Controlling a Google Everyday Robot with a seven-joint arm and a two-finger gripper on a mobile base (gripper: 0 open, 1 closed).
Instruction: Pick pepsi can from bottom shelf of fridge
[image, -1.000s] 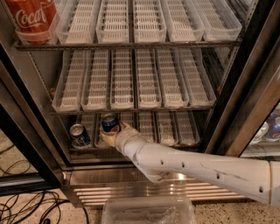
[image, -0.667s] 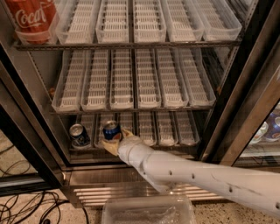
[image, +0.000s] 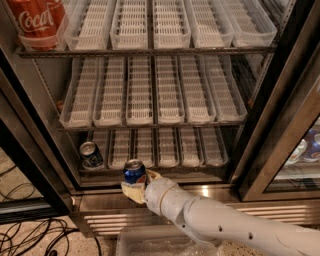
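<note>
My gripper (image: 137, 184) is shut on a blue pepsi can (image: 134, 172) with a silver top and holds it upright just in front of the fridge's steel sill (image: 200, 192), outside the bottom shelf (image: 165, 150). My white arm reaches in from the lower right. A second blue can (image: 91, 155) stands at the left end of the bottom shelf. The fridge door frame (image: 30, 165) stands open at the left.
A large red Coca-Cola can (image: 37, 20) stands on the top rack at the left. Whitish slatted lanes (image: 150, 90) fill the middle rack. A clear plastic bin (image: 160, 242) sits on the floor below. Black cables (image: 35, 235) lie at lower left. A neighbouring glass door (image: 300, 150) shows cans at right.
My gripper has pulled the pepsi can back and down, out of the bottom shelf lane to in front of the sill. The other can has stayed put.
</note>
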